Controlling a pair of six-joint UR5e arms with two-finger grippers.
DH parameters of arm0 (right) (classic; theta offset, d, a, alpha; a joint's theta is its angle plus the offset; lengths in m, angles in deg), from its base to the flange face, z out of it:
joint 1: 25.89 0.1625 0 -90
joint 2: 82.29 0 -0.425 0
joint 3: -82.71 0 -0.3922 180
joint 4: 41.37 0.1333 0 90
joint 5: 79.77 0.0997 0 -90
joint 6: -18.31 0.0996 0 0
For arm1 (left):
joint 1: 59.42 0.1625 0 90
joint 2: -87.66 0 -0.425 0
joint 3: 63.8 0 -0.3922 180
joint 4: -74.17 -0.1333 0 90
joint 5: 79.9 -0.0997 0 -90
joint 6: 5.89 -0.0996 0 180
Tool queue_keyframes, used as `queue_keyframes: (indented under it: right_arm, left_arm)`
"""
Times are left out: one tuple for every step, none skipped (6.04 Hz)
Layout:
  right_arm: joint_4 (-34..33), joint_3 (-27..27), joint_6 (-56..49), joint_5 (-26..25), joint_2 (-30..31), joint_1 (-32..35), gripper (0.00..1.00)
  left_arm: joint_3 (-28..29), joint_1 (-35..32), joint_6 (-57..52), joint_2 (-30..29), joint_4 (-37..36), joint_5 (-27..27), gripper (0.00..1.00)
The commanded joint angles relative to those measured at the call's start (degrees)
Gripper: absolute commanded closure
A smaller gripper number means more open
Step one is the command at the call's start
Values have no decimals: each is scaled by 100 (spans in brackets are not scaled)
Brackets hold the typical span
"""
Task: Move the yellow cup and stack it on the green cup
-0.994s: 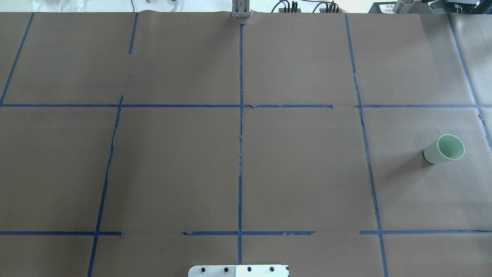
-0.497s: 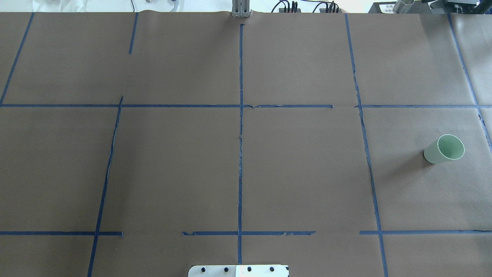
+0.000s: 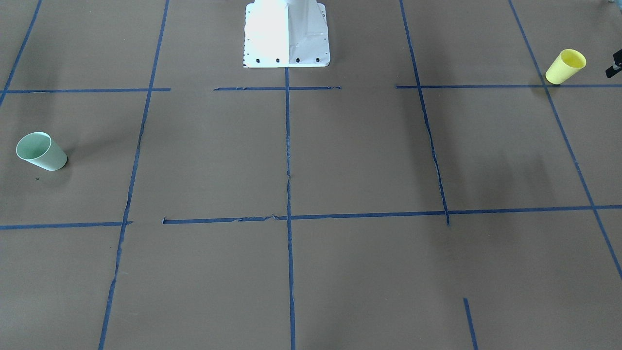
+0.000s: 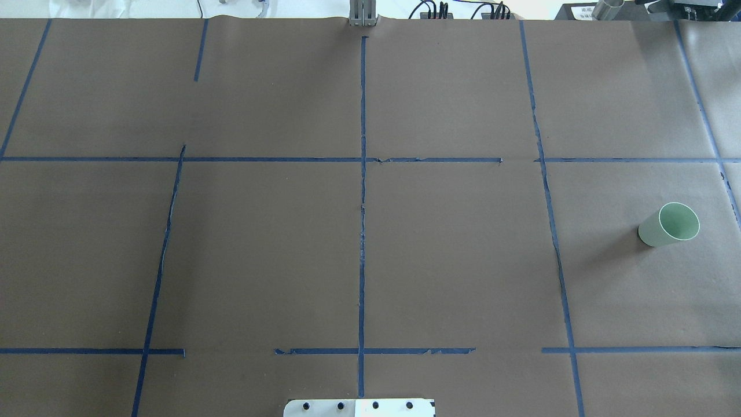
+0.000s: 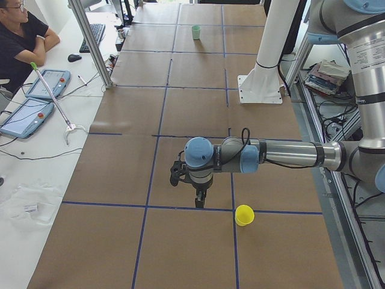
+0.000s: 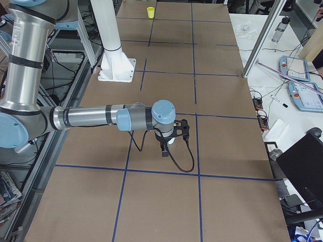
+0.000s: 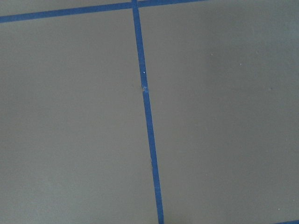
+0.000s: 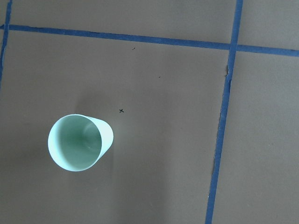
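The yellow cup stands upright near the table's end on my left side; it also shows in the exterior left view and far off in the exterior right view. It is outside the overhead view. The green cup stands upright near the opposite end and shows from above in the right wrist view. My left gripper hangs above the table beside the yellow cup, apart from it. My right gripper hangs above the green cup. I cannot tell whether either is open.
The white robot base stands at the middle of the near edge. Blue tape lines divide the brown table cover. A seated operator, tablets and a metal post stand along the far side.
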Motion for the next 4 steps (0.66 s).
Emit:
queue_keyframes:
  right_arm:
    - [117, -106, -13, 80, 55, -9, 0]
    - [248, -106, -13, 185, 64, -9, 0]
    - [276, -115, -39, 203, 55, -70, 0]
    - [519, -97, -40, 203, 55, -167, 0]
  left_arm:
    - [20, 137, -25, 561, 339, -51, 0]
    - [38, 146, -25, 774, 456, -69, 0]
    - [142, 155, -25, 793, 457, -86, 0]
    - [91, 694, -234, 759, 509, -730, 0]
